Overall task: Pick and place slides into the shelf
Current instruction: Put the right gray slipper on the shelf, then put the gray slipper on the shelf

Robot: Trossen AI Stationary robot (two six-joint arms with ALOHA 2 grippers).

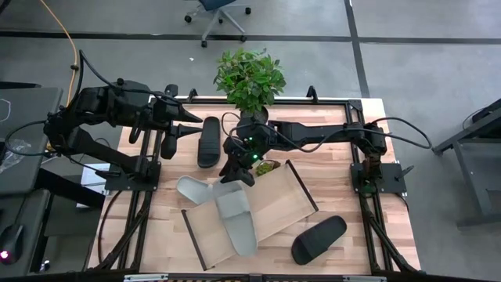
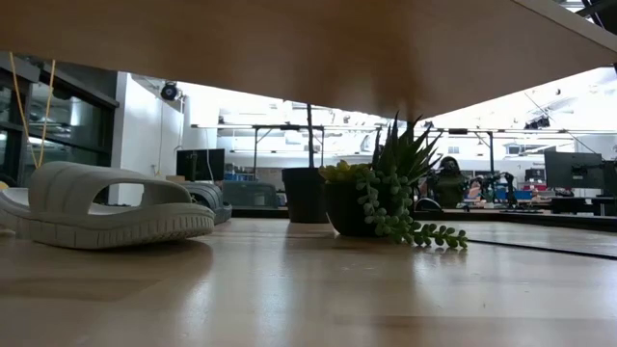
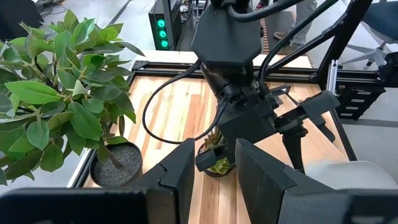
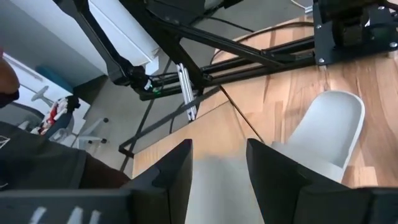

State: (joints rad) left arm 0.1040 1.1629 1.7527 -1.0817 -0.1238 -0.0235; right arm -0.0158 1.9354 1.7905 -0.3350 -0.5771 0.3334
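While on shelf, grey slide lies crosswise.

The flat light-wood shelf with thin dark edges is taken as landmark. Its right half is left bare and open from above. Its left half is occupied by a light grey slide, and a second light grey slide is laid just off its left corner. Its far edge is crowded by the right gripper and a small succulent pot. A black slide is laid near its right corner; the worktop beyond its right edge is unobstructed.
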